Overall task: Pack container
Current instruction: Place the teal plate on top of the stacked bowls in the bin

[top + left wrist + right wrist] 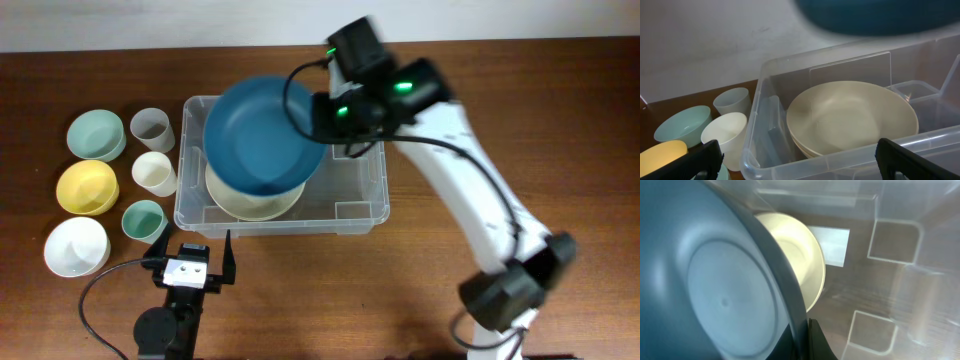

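Observation:
The clear plastic container [355, 212] stands mid-table with a cream bowl [250, 200] inside at its left; the container [850, 155] and the cream bowl [852, 120] also show in the left wrist view. My right gripper [322, 115] is shut on the rim of a large blue bowl [262, 135] and holds it above the container, over the cream bowl. In the right wrist view the blue bowl [715, 290] fills the left, pinched by the fingers [805, 335]. My left gripper [192, 258] is open and empty just in front of the container's near wall.
Left of the container stand a pale green bowl [96, 134], a yellow bowl [87, 186], a white bowl [76, 246], a grey cup [152, 128], a cream cup [155, 173] and a small teal cup [143, 220]. The container's right half holds nothing.

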